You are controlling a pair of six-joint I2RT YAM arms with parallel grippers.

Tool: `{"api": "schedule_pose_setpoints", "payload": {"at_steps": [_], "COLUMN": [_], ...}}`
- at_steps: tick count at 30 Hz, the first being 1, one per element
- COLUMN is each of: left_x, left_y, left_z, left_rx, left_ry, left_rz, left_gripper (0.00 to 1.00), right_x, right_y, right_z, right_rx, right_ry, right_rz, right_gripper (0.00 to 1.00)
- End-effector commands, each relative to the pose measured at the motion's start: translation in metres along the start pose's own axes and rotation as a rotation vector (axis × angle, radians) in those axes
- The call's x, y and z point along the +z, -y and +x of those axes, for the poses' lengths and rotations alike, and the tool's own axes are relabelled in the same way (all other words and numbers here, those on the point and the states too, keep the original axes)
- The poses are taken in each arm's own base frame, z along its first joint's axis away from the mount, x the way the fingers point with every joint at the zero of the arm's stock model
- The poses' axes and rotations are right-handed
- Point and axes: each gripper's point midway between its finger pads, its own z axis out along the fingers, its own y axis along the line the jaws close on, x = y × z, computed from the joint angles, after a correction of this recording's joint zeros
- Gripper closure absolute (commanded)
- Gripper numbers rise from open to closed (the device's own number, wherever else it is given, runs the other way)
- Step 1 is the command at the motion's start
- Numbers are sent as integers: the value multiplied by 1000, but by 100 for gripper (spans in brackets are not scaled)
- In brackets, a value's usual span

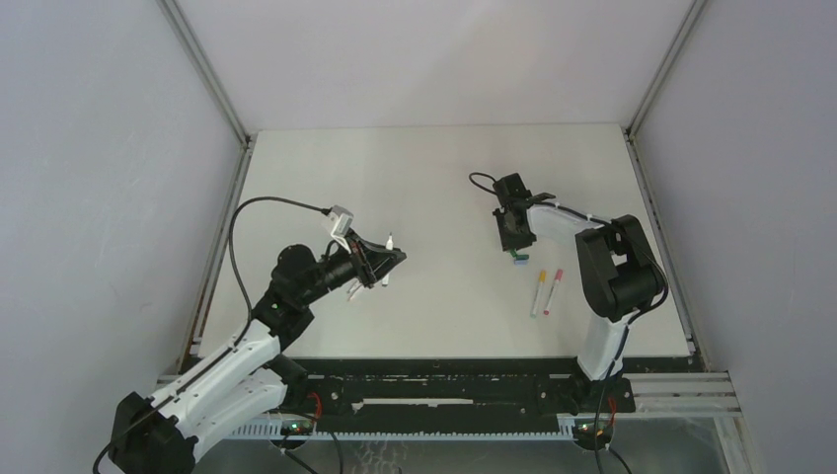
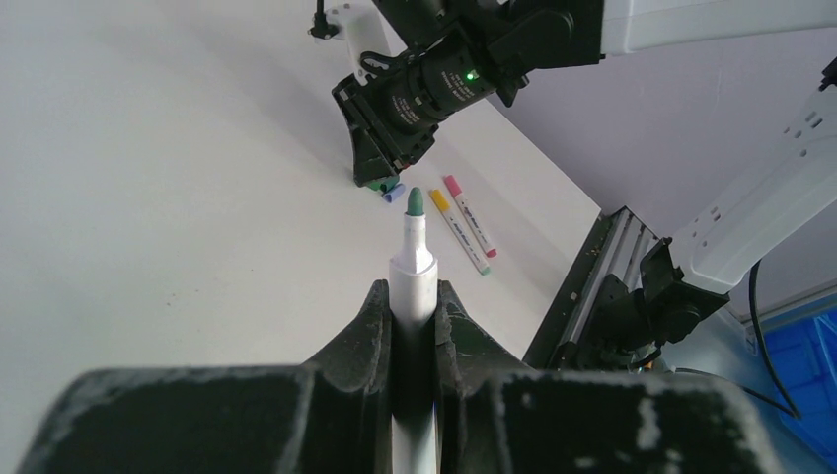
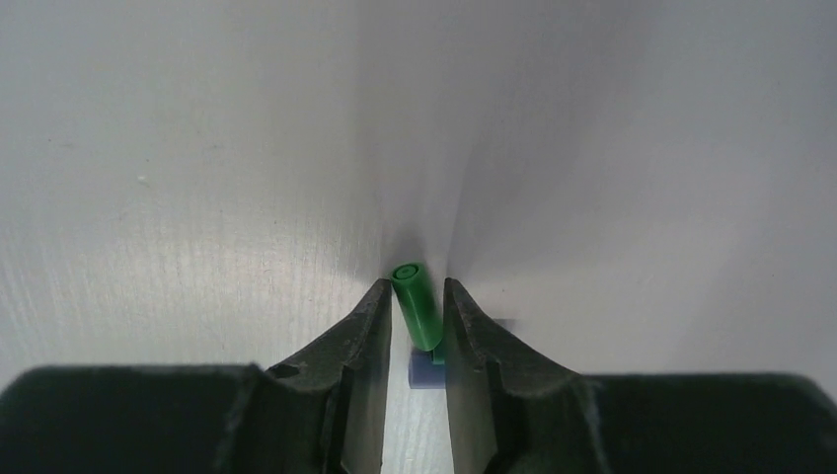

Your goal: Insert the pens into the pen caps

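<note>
My left gripper (image 2: 413, 296) is shut on a white pen (image 2: 413, 267) with a bare green tip (image 2: 415, 202) and holds it above the table, pointing toward the right arm; the gripper also shows in the top view (image 1: 390, 249). My right gripper (image 3: 415, 296) is down at the table, its fingers closing around a green cap (image 3: 418, 304) that sits tilted between them. A blue cap (image 3: 426, 373) lies just beside it. In the top view the right gripper (image 1: 515, 245) stands over both caps (image 1: 520, 260).
Two capped pens lie side by side on the table, right of the caps: one yellow-capped (image 1: 540, 292) and one pink-capped (image 1: 554, 289). They also show in the left wrist view, yellow (image 2: 457, 227) and pink (image 2: 472, 215). Grey walls enclose the white table (image 1: 424, 178).
</note>
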Motion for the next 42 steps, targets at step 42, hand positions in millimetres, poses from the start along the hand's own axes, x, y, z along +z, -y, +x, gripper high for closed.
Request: {"api": "schedule_pose_setpoints", "payload": {"at_steps": [42], "left_x": [18], "left_y": [110], "left_z": [-23], "left_rx": [-130], "left_ry": [38], "left_rz": [312], "left_gripper": [100], "right_x": [-329], "right_y": [-167], "right_z": [-48], "right_rx": [298], "right_ry": [623], "right_rz": [-1070], "right_gripper": [100]}}
